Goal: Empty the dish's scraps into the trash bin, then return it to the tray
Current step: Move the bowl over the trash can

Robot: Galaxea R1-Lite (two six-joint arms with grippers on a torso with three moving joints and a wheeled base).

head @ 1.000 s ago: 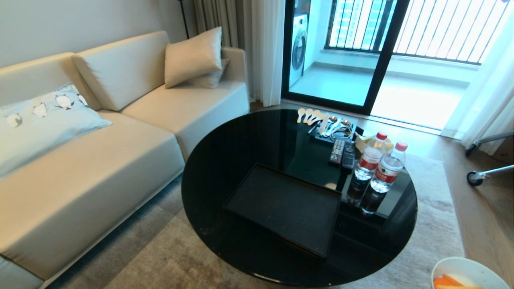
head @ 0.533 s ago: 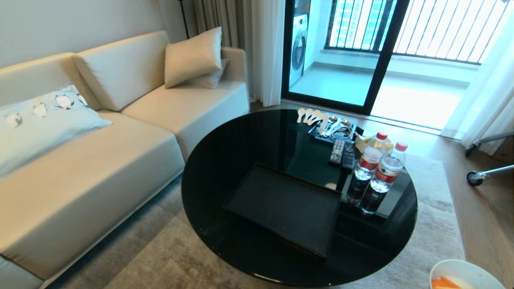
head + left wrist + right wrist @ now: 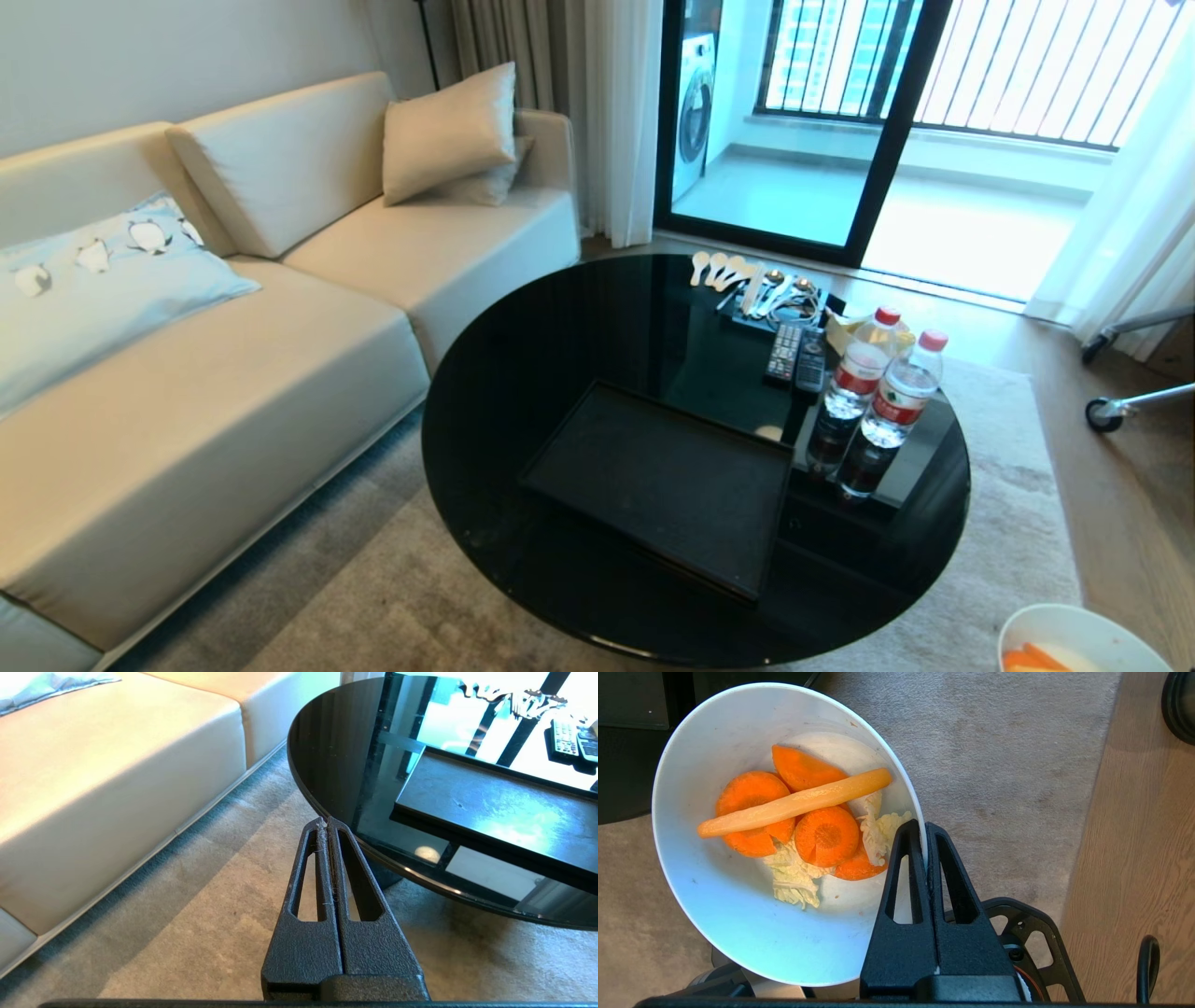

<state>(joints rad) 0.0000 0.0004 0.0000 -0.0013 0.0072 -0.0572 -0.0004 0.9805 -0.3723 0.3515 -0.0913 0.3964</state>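
The white dish (image 3: 752, 924) hangs over the carpet, its rim pinched by my right gripper (image 3: 923, 828), which is shut on it. Inside lie the scraps (image 3: 803, 821): orange carrot slices, a long pale strip and pale cabbage bits. In the head view only the dish's edge (image 3: 1074, 635) peeks in at the bottom right corner. The black tray (image 3: 663, 485) sits bare on the round black table (image 3: 560, 317); it also shows in the left wrist view (image 3: 504, 812). My left gripper (image 3: 326, 820) is shut on nothing, parked low by the table's near-left edge. The trash bin is out of view.
Two water bottles (image 3: 882, 401), remotes (image 3: 795, 355) and spoons (image 3: 738, 280) occupy the table's far right. A beige sofa (image 3: 233, 355) stands to the left. Carpet (image 3: 994, 756) lies under the dish, wood floor (image 3: 1134, 835) beside it. A wheeled stand (image 3: 1120, 401) stands at the right.
The dish has slipped slightly lower at the head view's bottom right corner. Everything else is as before.
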